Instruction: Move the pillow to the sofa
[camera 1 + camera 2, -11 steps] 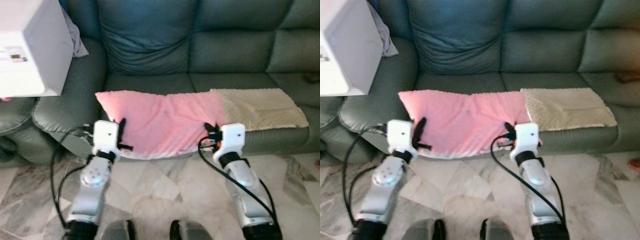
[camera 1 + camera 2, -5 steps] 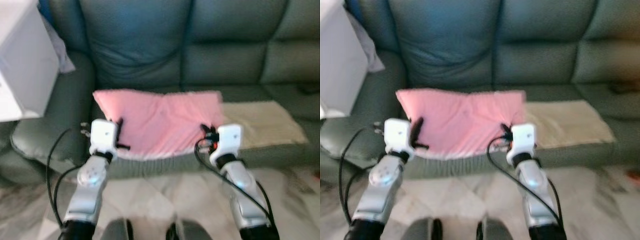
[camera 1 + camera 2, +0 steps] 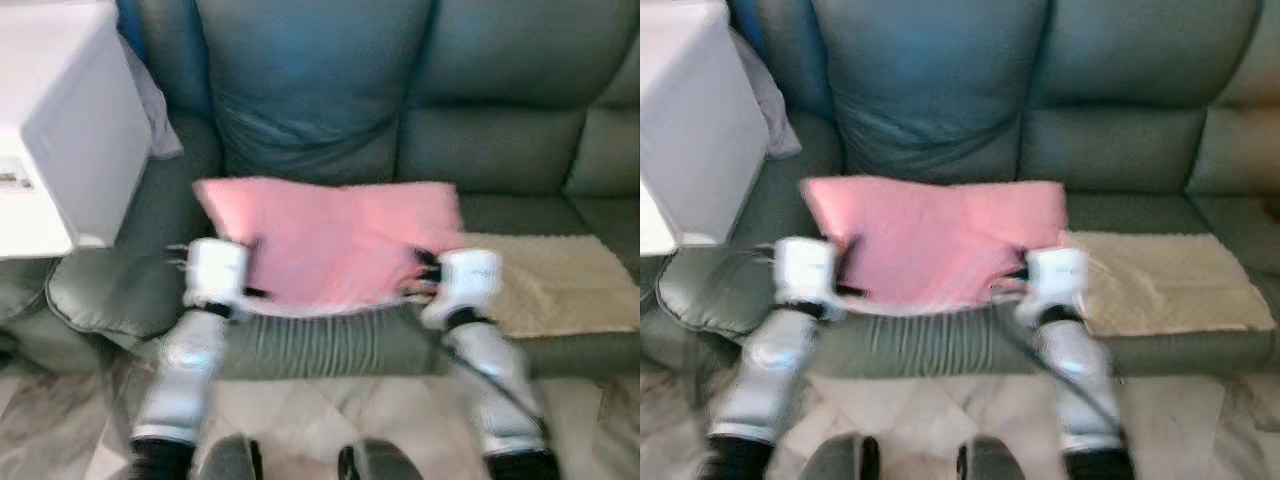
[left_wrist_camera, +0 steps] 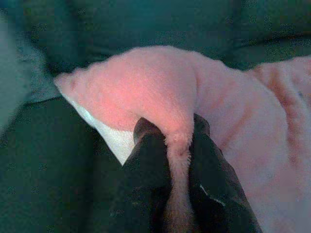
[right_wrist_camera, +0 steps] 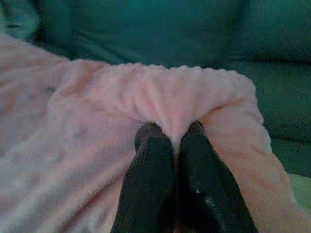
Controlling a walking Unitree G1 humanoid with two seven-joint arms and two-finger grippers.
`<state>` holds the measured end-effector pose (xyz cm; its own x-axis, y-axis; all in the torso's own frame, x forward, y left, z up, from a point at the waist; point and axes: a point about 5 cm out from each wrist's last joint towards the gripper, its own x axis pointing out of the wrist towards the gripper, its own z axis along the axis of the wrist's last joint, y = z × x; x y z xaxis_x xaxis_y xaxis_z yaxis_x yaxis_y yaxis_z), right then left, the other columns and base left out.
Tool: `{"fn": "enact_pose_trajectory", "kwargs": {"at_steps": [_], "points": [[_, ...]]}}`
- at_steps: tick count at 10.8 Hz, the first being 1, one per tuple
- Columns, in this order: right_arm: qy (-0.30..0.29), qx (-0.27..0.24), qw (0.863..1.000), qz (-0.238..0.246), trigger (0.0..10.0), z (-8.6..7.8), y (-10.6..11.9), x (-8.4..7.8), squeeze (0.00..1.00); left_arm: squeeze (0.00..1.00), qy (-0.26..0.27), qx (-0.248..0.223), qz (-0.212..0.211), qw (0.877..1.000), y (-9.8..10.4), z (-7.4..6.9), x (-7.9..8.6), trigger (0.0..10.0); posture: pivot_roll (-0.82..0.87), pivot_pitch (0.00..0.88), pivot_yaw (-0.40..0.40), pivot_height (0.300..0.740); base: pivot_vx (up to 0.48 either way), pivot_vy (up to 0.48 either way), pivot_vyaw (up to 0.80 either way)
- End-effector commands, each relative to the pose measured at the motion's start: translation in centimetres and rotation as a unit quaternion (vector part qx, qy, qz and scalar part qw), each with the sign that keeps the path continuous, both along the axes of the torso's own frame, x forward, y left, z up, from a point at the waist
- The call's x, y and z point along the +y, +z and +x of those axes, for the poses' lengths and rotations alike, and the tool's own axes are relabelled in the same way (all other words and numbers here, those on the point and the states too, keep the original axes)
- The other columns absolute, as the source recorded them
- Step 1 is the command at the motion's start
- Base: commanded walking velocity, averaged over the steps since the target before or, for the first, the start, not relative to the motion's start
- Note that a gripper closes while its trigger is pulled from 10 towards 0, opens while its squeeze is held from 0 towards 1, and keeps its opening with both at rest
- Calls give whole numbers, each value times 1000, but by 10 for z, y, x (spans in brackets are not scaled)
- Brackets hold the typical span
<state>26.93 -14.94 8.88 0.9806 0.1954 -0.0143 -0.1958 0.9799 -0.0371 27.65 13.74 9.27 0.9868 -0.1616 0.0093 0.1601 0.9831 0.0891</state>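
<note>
pillow (image 3: 330, 237) over sofa (image 3: 320, 110) | pinched between left jaws, right jaws

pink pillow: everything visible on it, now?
The pink pillow is soft, fuzzy and rectangular, with a white underside at its near edge. It is held up over the sofa seat, its right end beside a beige blanket. The left gripper and right gripper each pinch a fold of its near edge.

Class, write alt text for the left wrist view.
Two black fingers of the left gripper pinch a fold of the fluffy pink pillow, whose white underside shows beside them. Dark green sofa cushions lie behind and below.
</note>
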Motion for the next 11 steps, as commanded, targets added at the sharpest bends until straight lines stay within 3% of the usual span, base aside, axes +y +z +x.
{"fn": "enact_pose_trajectory", "kwargs": {"at_steps": [1,8,11], "points": [[-6,-16,1000,-7,10000,0,7,-7,0,0,-11,-5,-2,1000,2,-1,-8,10000,-47,130,-47,740,0,0,0],[-8,-16,1000,4,10000,-1,6,-5,0,0,-6,-4,3,1000,0,-4,-7,10000,-39,131,-49,727,0,0,0],[-8,-15,1000,4,10000,-1,5,-6,0,0,-9,-2,2,1000,-1,-4,-8,10000,-38,128,-48,677,0,0,0]]}}
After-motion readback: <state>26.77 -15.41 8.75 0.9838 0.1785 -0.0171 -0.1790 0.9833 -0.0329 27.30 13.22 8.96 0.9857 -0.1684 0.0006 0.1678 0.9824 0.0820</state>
